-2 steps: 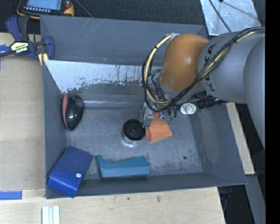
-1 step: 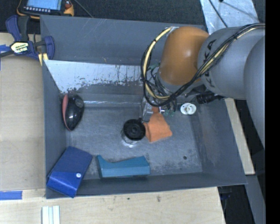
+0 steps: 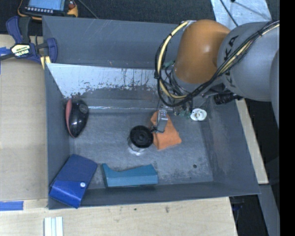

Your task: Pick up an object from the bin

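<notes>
- The tool (image 3: 162, 122) hangs under the arm's orange wrist cover (image 3: 201, 50), low in the middle of the bin (image 3: 108, 38). Its tip is at the far left edge of an orange thing (image 3: 170, 138). Whether the tool is wide or narrow I cannot tell, nor whether it touches the orange thing.
- Progress, as I judge it: the tool is down at a thing, but nothing is lifted. The orange thing appears to lie on the bin floor, so the grasp and the lift are both left to do.
- The orange thing is a small, flat-sided wedge or folded piece, soft-looking, plain orange. It lies slightly right of the bin's centre.
- Just beside it on the left is a round black thing (image 3: 140, 136), like a cap or knob. It is close enough to be knocked.
- A small white thing (image 3: 199, 114) lies to the right, under the arm.
- Well apart are the rest:
  - a black and red computer mouse (image 3: 76, 117) at the left wall
  - a teal block (image 3: 130, 175) along the near wall
  - a blue box (image 3: 73, 180) in the near left corner
</notes>
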Controlling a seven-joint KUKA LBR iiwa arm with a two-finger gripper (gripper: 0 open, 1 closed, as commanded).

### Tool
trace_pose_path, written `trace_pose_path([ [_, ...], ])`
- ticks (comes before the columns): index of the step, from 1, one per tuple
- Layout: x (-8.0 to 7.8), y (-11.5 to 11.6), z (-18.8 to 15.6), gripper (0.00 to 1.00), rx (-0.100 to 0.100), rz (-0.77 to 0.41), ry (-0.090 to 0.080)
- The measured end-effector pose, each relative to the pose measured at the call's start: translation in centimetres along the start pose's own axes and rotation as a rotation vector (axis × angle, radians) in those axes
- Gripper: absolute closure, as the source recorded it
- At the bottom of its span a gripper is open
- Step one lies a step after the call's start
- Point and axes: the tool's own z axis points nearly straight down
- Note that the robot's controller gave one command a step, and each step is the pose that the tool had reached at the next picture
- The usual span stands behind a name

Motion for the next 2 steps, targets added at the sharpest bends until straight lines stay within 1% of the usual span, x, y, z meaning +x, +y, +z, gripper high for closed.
trace_pose_path([
  [1, 0.0, 0.0, 0.0, 0.0, 0.0, 0.0, 0.0],
  [2, 0.4, 0.1, 2.6, 0.0, -0.002, 0.079, -0.007],
])
